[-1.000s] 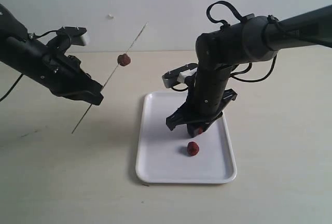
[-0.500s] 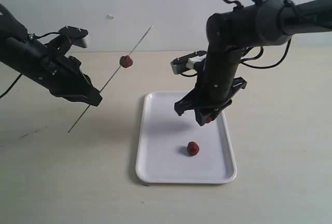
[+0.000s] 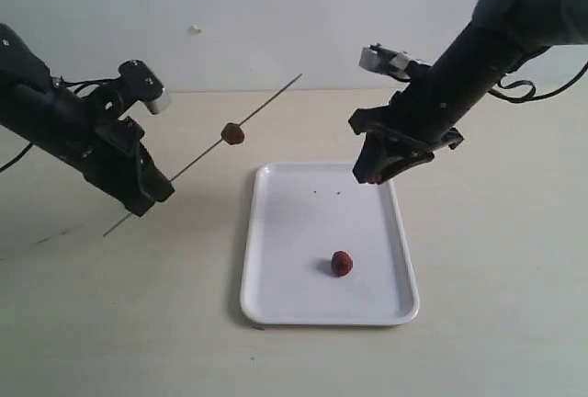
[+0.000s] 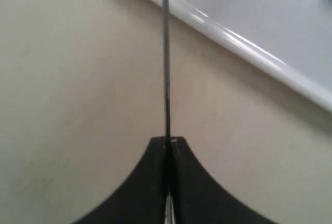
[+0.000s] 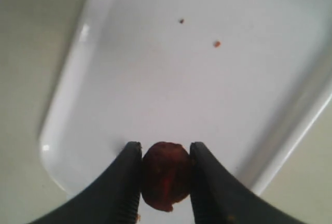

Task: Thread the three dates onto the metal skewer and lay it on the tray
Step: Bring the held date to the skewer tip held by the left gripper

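Carrying the held date [image 5: 165,176] to the metal skewer [image 3: 197,160] looks to be the step in hand. The right gripper [image 3: 375,175] pinches this date between its two fingers, in the air above the tray [image 3: 276,305], over its far edge near the far right corner. The left gripper [image 3: 147,197] has its jaws pressed together on the skewer near the rod's lower end. It holds the rod slanted above the worktop [image 3: 110,323], off the tray's left side, with the free tip raised toward the worktop's far edge. The threaded date [image 3: 233,133] sits roughly midway up the rod. The third date [image 3: 342,263] lies on the tray toward its near edge, a little right of the middle.

To do the step well, the right arm should meet the free tip with the date's exposed face, the one between the fingers, so the point enters flesh and not a finger. The push ought to run along the rod's own line. The rod is thin and gripped far from its tip, so a sideways load would likely bend it or twist it in the left jaws. The date should slide down close to the threaded one, leaving room for the last.
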Controlling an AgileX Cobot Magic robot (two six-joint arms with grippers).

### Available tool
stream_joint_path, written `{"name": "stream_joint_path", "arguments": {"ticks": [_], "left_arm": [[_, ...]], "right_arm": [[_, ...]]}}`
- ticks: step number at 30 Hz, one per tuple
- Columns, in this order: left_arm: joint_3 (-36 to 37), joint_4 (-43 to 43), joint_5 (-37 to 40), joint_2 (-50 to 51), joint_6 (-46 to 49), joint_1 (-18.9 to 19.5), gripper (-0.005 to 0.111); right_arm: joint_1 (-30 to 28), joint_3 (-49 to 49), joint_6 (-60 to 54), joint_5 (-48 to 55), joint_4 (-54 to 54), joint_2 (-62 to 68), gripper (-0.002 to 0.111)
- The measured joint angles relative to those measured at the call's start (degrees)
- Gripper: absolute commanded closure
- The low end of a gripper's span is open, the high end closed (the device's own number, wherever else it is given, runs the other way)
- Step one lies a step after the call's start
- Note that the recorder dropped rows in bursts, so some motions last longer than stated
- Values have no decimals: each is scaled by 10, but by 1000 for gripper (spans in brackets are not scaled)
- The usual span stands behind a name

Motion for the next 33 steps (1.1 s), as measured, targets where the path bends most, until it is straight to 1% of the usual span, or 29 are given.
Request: {"name": "stream_joint_path", "arguments": {"ticks": [6, 11, 14, 19, 27, 33], "left_arm": [[8, 1, -2, 7, 57, 0, 107], [8, 1, -14, 34, 108, -7, 107], [8, -1, -30, 46, 139, -24, 107], [8, -5, -47, 51, 162, -45, 107], [8, -14, -65, 51, 172, -46, 107], [8, -47, -67, 51, 207, -46, 107]], "right_arm": [[-48, 0, -88, 58, 137, -1, 77], [-72, 0, -128, 80, 204, -1, 77], [-76, 0, -138, 80, 219, -2, 77], [-78, 0, -147, 84, 223, -2, 77], [-100, 0, -150, 84, 223, -2, 77], [-106, 0, -151, 84, 230, -2, 77]]}}
